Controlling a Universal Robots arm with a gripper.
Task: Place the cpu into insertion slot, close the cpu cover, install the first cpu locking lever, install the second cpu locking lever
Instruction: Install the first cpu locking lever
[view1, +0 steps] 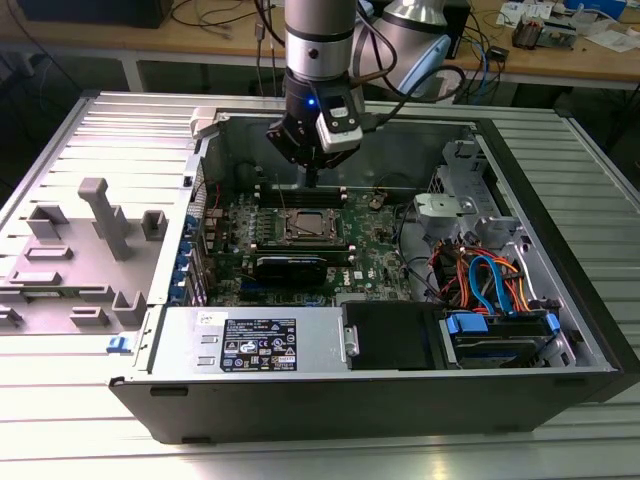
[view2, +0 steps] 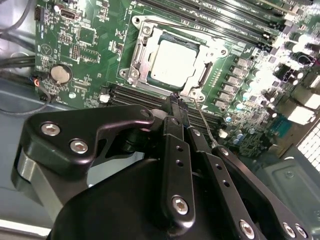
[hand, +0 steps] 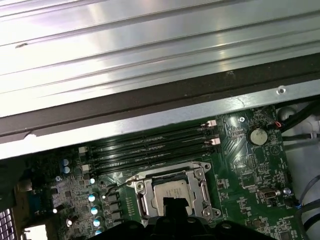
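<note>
One gripper (view2: 175, 98) hangs just beside the cpu cover (view2: 143, 54), jaws pressed together. The cpu (view2: 172, 65) sits in the insertion slot (view2: 205, 75) (the cpu cover flat around it).

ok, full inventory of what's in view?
table: 1, ribbed silver, under everything
computer case: 1, black-grey, open on table
motherboard: 1, green, inside case
cpu: 1, silver-grey, mid-board
cpu cover: 1, silver, down around cpu
memory slots: several, black, beside cpu
coin cell: 1, silver, on motherboard
card: 1, black, beside cpu
power supply: 1, silver, near side of case
cables: bundle, orange and blue, exterior view's right
fixture tray: 1, grey, exterior view's left
gripper: 1, black, fingers together, above cover's edge
</note>
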